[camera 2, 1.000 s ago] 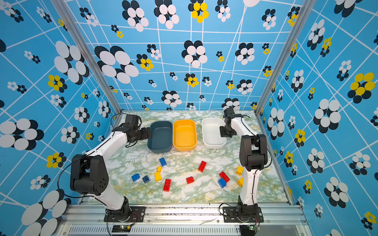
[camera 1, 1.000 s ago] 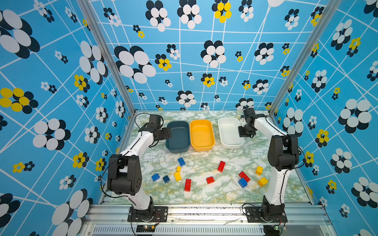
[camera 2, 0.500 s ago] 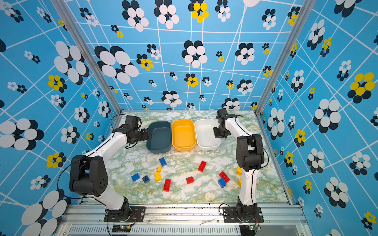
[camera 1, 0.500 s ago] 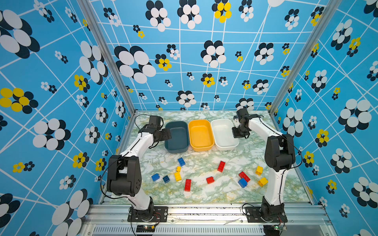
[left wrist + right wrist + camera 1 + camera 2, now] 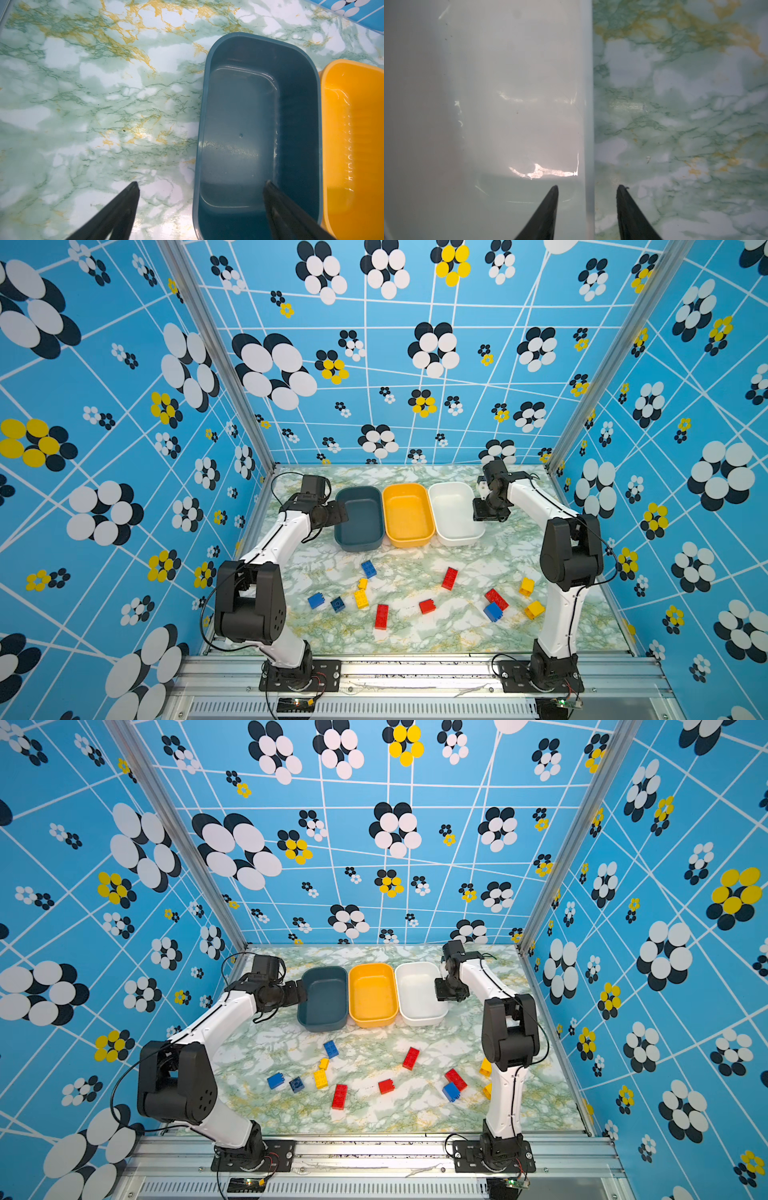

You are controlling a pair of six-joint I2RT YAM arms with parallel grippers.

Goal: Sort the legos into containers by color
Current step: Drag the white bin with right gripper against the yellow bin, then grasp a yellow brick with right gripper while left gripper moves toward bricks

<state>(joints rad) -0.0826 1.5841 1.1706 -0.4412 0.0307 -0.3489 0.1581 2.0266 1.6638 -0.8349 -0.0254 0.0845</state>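
While the left gripper gaped astride a wall of the teal tub and the right gripper stood parted over the white tub rim, the legos lay loose toward the table front edge — likely light, rigid, slick; pinch flat sides

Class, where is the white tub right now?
In both top views the white tub is at the right end of the back row, right beside the yellow tub.

Three containers behind legos on table
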